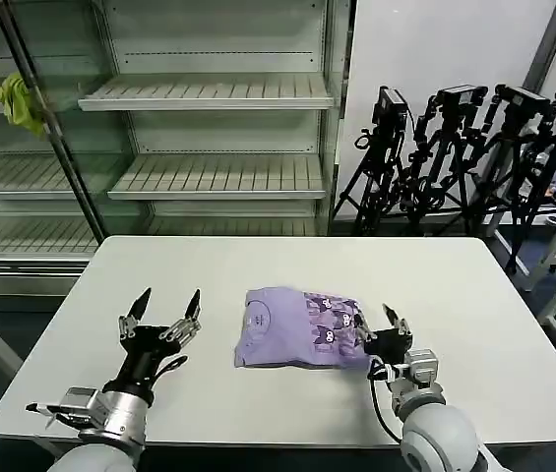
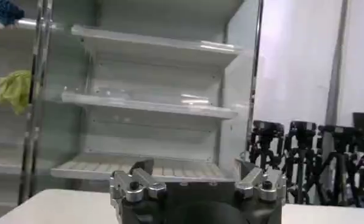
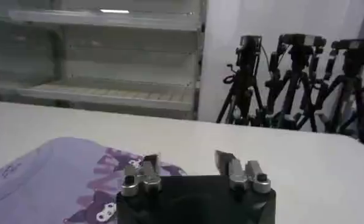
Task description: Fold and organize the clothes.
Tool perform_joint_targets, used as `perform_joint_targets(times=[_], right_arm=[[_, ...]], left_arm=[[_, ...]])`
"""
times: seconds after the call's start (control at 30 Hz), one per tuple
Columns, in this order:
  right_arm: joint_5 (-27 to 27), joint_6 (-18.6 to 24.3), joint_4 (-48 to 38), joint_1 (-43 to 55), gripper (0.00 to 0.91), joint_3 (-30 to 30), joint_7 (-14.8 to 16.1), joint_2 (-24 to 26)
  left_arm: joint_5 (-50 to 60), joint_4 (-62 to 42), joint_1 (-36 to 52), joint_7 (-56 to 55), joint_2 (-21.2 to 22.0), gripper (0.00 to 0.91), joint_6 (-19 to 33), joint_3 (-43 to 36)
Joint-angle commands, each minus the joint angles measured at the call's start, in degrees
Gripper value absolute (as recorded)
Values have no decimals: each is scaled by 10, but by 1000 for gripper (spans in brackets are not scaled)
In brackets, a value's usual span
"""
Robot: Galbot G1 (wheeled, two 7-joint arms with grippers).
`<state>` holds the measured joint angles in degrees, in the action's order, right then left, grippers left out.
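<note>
The clothes are one lavender T-shirt (image 1: 300,328), folded into a compact rectangle in the middle of the white table (image 1: 474,295). Its dark purple cartoon print faces up on the right half, and a round neck label shows on the left half. My right gripper (image 1: 382,321) stands open at the shirt's right edge, with nothing between its fingers. The right wrist view shows the shirt (image 3: 54,176) beside that gripper (image 3: 186,163). My left gripper (image 1: 166,307) stands open over bare table, a short way left of the shirt. In the left wrist view, its spread fingers (image 2: 142,169) point at the shelves.
Metal shelving (image 1: 209,98) stands behind the table, with a yellow-green cloth (image 1: 20,102) hanging at its left. Several black tripods (image 1: 455,157) crowd the floor at the back right. Bare tabletop lies all around the shirt.
</note>
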<state>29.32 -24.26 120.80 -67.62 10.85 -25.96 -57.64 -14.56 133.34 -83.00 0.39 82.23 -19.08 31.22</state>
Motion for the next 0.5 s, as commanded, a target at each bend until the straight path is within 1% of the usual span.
perform_joint_targets(times=[0.03,0.1,0.23,0.27,0.37,0.4,0.5], right_arm=[[-90,54,15,-16,907,55,6,-2],[-103,73,21,-24,907,77,11,-3],[-112,84,37,-38,907,122,25,-3],[-120,91,39,-44,907,135,35,-1],[-142,110,44,-51,907,161,51,2],[-148,115,46,-53,907,172,62,3],[-167,141,48,-56,907,196,89,1]], left_arm=[[-33,-4,25,8,-20,907,7,-1],[-41,-9,40,9,-35,907,13,-1],[-42,-26,69,15,-59,907,35,1],[-41,-29,75,16,-65,907,39,2],[-40,-40,89,21,-78,907,58,7],[-40,-43,92,22,-81,907,61,8],[-29,-54,105,25,-89,907,91,9]])
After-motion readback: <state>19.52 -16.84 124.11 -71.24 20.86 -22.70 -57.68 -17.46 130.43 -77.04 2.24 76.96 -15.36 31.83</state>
